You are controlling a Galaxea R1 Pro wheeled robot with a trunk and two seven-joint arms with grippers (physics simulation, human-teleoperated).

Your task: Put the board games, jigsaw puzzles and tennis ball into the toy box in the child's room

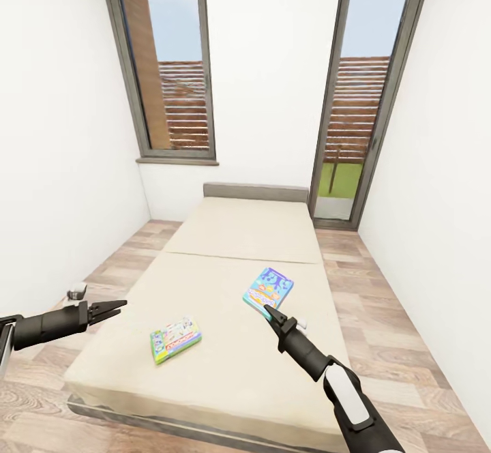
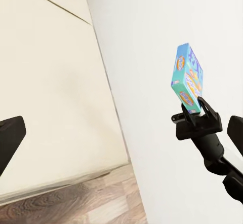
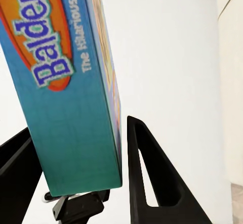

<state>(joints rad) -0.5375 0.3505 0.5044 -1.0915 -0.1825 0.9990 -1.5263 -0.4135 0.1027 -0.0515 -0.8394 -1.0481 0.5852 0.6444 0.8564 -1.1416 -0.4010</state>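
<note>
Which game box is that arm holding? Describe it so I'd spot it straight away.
Start at the beige bed under the windows. Two game boxes show over it; the held one is the blue game box at the far right, clamped by its edge in the right gripper and tilted. Its turquoise side reads "Balder...", while the green game box lies flat to the left.

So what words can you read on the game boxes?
"Balder" and then it is cut off: side of the blue box, between the right gripper's fingers.
"The Hilarious Bl", cut off: same side.
Green box on the bed: print too small to read.
</note>
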